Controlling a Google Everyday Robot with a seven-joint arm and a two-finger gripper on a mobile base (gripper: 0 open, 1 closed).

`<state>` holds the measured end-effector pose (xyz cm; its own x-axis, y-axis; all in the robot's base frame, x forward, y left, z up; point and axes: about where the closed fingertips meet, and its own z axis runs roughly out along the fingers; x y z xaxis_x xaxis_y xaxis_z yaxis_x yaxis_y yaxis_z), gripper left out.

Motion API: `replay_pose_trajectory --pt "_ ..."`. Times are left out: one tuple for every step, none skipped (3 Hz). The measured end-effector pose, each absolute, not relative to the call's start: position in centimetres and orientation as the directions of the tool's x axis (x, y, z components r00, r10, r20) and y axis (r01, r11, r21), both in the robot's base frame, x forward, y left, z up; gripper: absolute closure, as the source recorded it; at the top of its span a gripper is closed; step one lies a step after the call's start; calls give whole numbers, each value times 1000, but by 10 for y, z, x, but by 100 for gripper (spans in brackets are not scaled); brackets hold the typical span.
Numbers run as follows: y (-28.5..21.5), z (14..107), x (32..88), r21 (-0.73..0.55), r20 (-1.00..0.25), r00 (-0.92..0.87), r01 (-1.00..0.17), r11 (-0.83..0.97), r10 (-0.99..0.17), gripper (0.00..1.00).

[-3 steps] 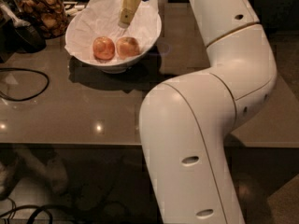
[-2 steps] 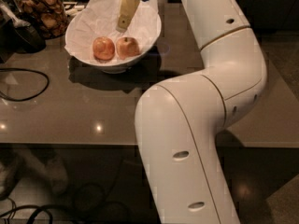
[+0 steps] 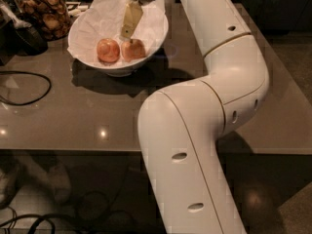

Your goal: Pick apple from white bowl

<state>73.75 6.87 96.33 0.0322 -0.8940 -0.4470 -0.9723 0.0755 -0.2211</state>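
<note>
Hovering just above the paler, right-hand apple (image 3: 134, 49) in the white bowl (image 3: 119, 71), the gripper (image 3: 127, 29), whose grip cannot be told, is judged mid-approach; a short descent is needed.

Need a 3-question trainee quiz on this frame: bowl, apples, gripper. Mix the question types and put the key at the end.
1. True or false: the white bowl holds exactly two apples.
2. Multiple choice: the gripper is A) low over the bowl, just above the fruit; B) high and far from the bowl; C) clamped on the bowl's rim.
3. Short answer: which lies closer under the gripper, the paler apple or the redder apple?
Key: 1 true; 2 A; 3 the paler apple.
</note>
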Motion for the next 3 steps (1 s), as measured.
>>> replay_pose_trajectory --pt "67 950 739 -185 -450 4 -979 89 -893 20" --pt "62 938 739 -145 -456 -32 -983 110 -889 20" --pt "53 926 738 -99 -465 -78 -985 139 -882 21"
